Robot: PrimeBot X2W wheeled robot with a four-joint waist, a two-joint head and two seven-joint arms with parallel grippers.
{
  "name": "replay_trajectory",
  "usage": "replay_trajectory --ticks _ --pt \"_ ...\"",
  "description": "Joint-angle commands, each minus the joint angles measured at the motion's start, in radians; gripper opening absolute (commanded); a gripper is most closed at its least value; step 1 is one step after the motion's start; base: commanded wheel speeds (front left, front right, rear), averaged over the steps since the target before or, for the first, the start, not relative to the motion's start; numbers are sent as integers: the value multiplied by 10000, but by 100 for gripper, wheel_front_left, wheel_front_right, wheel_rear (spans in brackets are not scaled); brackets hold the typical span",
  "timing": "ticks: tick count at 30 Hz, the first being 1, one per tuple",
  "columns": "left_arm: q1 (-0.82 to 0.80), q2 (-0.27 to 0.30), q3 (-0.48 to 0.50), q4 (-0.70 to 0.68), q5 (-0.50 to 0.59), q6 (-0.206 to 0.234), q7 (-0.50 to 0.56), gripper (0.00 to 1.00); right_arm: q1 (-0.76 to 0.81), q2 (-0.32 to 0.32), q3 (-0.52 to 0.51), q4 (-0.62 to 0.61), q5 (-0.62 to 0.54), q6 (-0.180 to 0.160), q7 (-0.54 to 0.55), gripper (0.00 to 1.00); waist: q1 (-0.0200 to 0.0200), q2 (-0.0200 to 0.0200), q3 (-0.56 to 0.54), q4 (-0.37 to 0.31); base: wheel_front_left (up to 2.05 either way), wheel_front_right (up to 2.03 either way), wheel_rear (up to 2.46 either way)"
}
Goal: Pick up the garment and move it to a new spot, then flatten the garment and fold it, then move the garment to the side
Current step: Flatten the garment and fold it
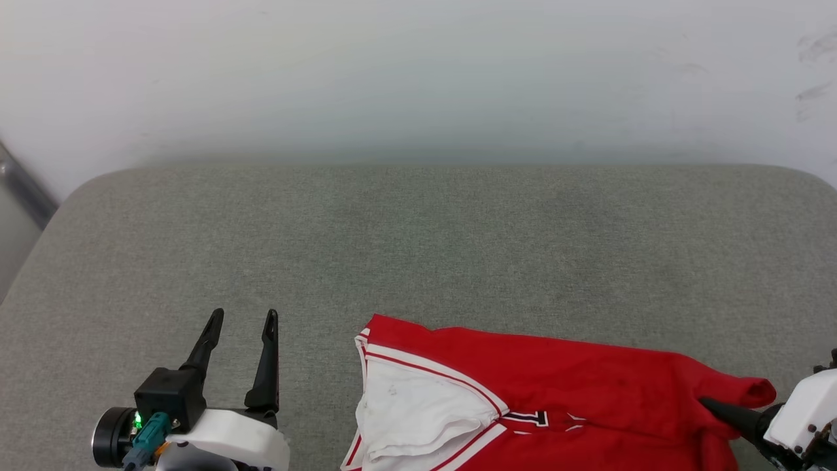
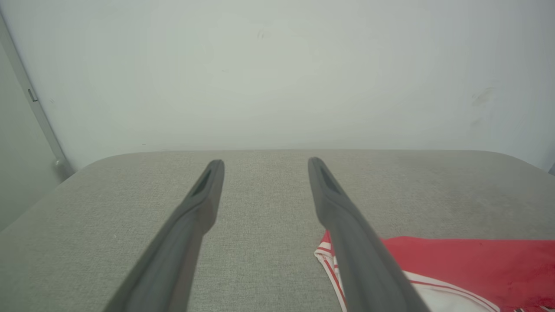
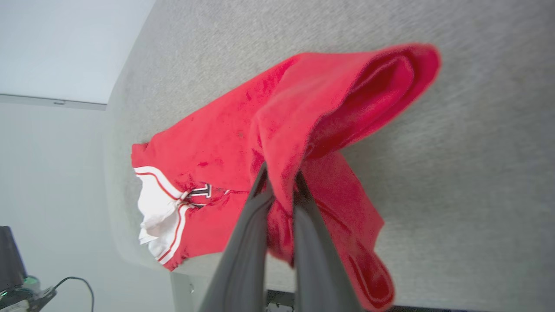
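Garment: red jersey shirt, crumpled on the grey padded surface. It lies along the near edge, spread from 6 o'clock to 4 o'clock in the head view. Pale wall behind the surface at 12 o'clock.

White sleeve with red-and-white stripe trim at the garment's 9 o'clock end, bunched in soft folds. Part of a black, white-outlined letter shows just at 3 o'clock of the sleeve; further lettering is hidden by folds.

Right gripper: at 4 o'clock in the head view, fingers pointing toward 9 o'clock, tips sunk in red cloth at the garment's 3 o'clock end. In the right wrist view the right gripper is pinched narrow on a fold of the garment, cloth squeezed between the two fingers. A puffed loop of red fabric bulges past the tips toward 1 o'clock of that view, and more hangs beside the fingers at 5 o'clock.

Left gripper: at 7 o'clock in the head view, jaws wide, grey surface showing between the fingers, which point to 12 o'clock. It is near the sleeve end but apart from it. In the left wrist view the left gripper is spread over grey cloth, with the garment at 4 o'clock, partly behind one finger
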Motion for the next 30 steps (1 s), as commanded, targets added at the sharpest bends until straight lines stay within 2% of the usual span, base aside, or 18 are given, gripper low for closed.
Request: replay_trajectory --ticks 1,2,5,9,12,19,25,27,28,30 --pt "102 4 -18 -3 -6 18 31 100 -221 18 -136 -143 481 -2 466 0 -1 0 -14 -18 0 0 0" --pt "52 1 -56 -23 -8 11 44 100 -295 217 -124 -214 1352 -2 1157 0 -1 0 -8 -6 0 0 0" --pt "-83 32 -83 -41 -2 -35 103 100 -462 285 386 223 2985 -2 1661 0 -1 0 9 63 0 0 0" --pt "-275 15 -174 -25 40 -108 158 100 -647 267 1937 971 4826 0 1313 0 -1 0 62 261 0 0 0" --pt "-404 -31 -286 -10 87 -160 212 100 -818 267 3431 1387 5694 0 717 0 -1 0 136 492 0 0 0" --pt "-799 -252 -534 122 89 -381 206 100 -1531 264 6745 2122 6689 -2 -1430 0 -1 0 570 1250 0 0 0" --pt "-1054 -391 -602 402 54 -516 110 100 -2337 250 8386 3176 6426 0 -3120 0 -1 0 942 1717 0 0 0" --pt "-1037 -424 -589 490 25 -535 64 100 -2537 254 8786 3511 6243 0 -3456 76 -1 0 983 1754 0 0 0" --pt "-1031 -436 -585 523 33 -538 48 100 -2615 253 8959 3623 6206 0 -3553 100 -1 0 991 1757 0 0 0" --pt "-988 -462 -567 585 22 -528 18 100 -2747 250 9300 3750 6072 0 -3689 100 -1 0 975 1721 0 0 0"
